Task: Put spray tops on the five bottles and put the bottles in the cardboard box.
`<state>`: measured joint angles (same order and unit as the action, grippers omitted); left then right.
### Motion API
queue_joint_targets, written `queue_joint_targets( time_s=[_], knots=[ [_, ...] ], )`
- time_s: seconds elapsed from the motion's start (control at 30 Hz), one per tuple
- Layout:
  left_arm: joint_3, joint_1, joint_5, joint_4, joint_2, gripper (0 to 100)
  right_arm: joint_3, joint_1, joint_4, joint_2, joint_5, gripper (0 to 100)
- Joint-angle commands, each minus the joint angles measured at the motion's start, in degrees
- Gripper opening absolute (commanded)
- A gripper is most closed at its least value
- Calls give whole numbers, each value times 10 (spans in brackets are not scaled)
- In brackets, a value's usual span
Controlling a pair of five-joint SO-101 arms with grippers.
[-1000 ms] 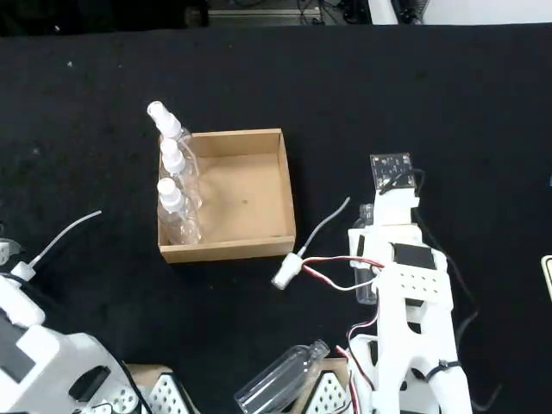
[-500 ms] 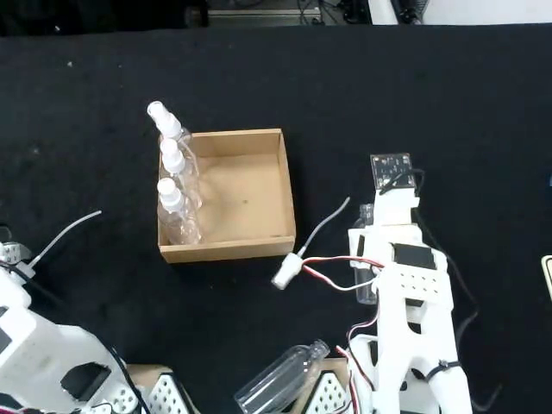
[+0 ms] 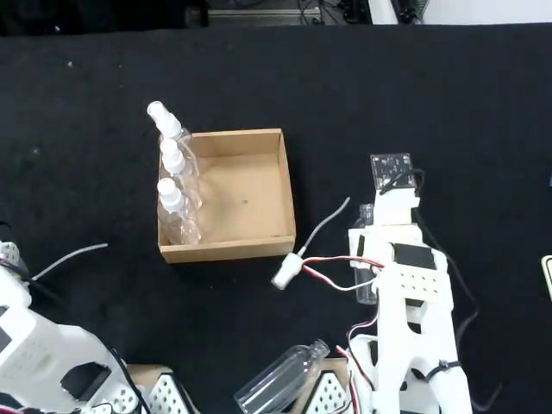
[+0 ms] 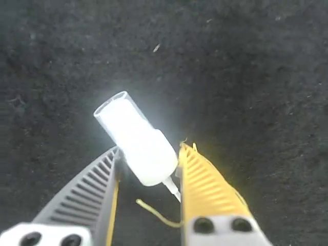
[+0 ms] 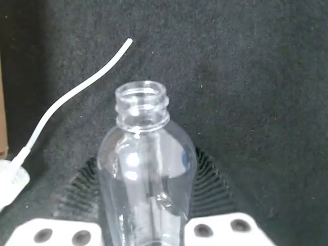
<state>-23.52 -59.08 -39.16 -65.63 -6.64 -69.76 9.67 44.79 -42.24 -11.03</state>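
1. Three capped bottles (image 3: 175,162) are standing in a row inside the cardboard box (image 3: 226,249), along one wall and well apart from both pairs of fingers.
2. One open bottle (image 5: 146,177) is sitting upright between the fingers of the right gripper (image 5: 146,159). They are clasping its clear body from both sides, and its bare threaded neck is rising past the fingertips.
3. One spray top (image 4: 137,139) is being pinched by the left gripper (image 4: 150,149), clenched on it with a grey finger (image 4: 95,187) on one side and a yellow one on the other. The white head is jutting out beyond the fingertips, and its thin tube is running back between them.
4. One loose spray top (image 3: 289,271) is lying on the black cloth (image 3: 448,103), just beside the right fingers, between them and the near corner of the box. Its tube is reaching out alongside the open bottle's neck without touching it.
5. One uncapped fifth bottle (image 3: 280,379) is lying on its side behind the right fingers, down by the arm bases, well apart from the box.
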Motion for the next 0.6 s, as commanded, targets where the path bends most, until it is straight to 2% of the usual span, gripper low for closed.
queue_joint_targets(
  time_s=[0.0,0.1,0.27,0.33,0.4,0.5,0.57],
  knots=[
    [55,10,59,-40,5,55,2,-8,-13,-29,-2,11],
    [91,34,224,-61,0,55,1,-8,-13,-29,-2,11],
    [101,82,599,-98,0,58,1,-8,-13,-29,-2,11],
    [101,92,712,-113,-1,59,1,-7,-13,-29,-2,11],
    [101,92,763,-119,-1,59,1,-6,-12,-29,-2,11],
    [106,91,738,-115,0,66,1,-7,-12,-29,-2,11],
    [106,92,720,-115,0,126,1,-7,-11,-29,-2,11]
  ],
)
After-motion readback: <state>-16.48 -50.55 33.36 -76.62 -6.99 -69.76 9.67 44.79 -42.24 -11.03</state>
